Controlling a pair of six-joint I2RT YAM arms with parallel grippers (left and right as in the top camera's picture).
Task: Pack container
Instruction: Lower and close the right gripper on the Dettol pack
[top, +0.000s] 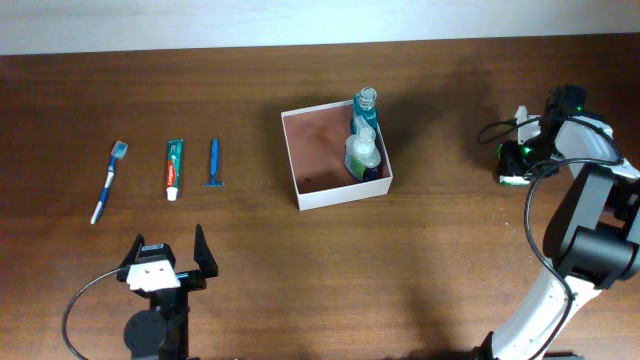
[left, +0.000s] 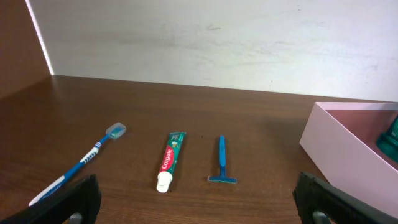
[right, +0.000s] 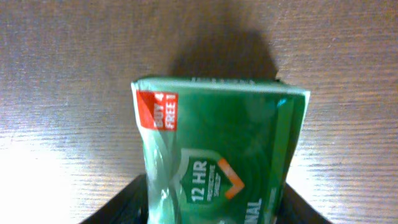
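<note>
The container is a shallow white-walled box at the table's middle, its pinkish wall also at the right of the left wrist view. A blue bottle and a clear bottle stand in its right side. At the far right my right gripper points down at the table. Its jaws press both sides of a green packet, which fills the right wrist view between them. My left gripper rests open near the front left edge, with nothing between its fingers.
A toothbrush, a toothpaste tube and a blue razor lie in a row at the left, ahead of the left gripper; the toothbrush, tube and razor show in its wrist view.
</note>
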